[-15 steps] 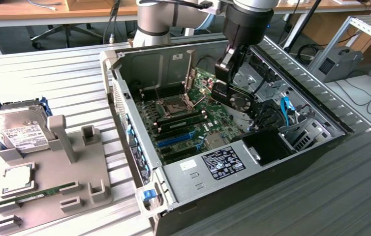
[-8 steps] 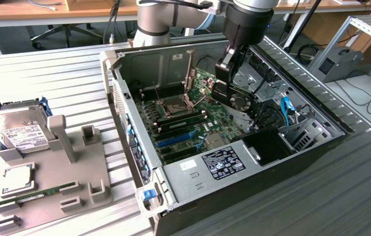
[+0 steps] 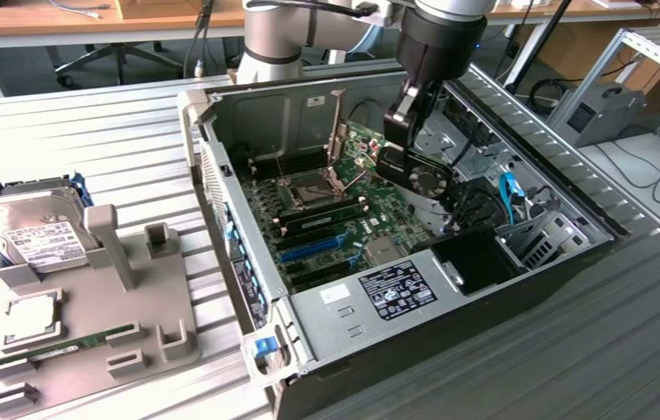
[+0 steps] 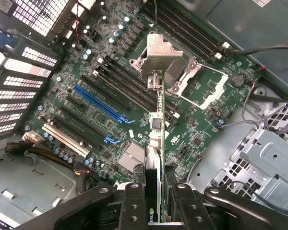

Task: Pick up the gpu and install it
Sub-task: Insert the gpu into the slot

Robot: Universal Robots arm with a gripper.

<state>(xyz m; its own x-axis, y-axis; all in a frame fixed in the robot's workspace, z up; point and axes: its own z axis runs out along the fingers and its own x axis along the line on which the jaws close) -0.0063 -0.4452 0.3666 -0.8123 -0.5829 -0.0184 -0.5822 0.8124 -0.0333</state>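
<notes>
We judge the task a little past halfway: the pick-up is done and the seating is not. The gripper [image 3: 403, 144] is clenched on the gpu [image 3: 427, 179] and holds it inside the open computer case [image 3: 342, 328], hanging over the motherboard [image 3: 342, 219]. In the exterior view the card's round fan faces out just below the tool, and the card looks clear of the board rather than resting on it. In the wrist view the gripper [image 4: 156, 211] has its dark fingers [image 4: 134, 206] pressed on either face of the gpu [image 4: 156, 124]. The card is seen edge-on and runs straight out from the fingertips, with its silver bracket [image 4: 159, 55] at the end farthest from the tool. Beyond it lies the motherboard [image 4: 101, 72]. The long blue slot [image 4: 98, 103] sits off to one side of the held card, with nothing plugged into it. The other expansion slots beside it look bare as well, so no slot has taken the card yet. We cannot tell from either view how close the connector edge is to the board, nor which slot it lines up with. Well away from the tool, outside the case, the grey parts fixture [image 3: 108, 324] carries the silver hard drive [image 3: 29, 232] and the green RAM stick [image 3: 67, 343]. As we read it, lining up the card and pressing it home are what remain.
</notes>
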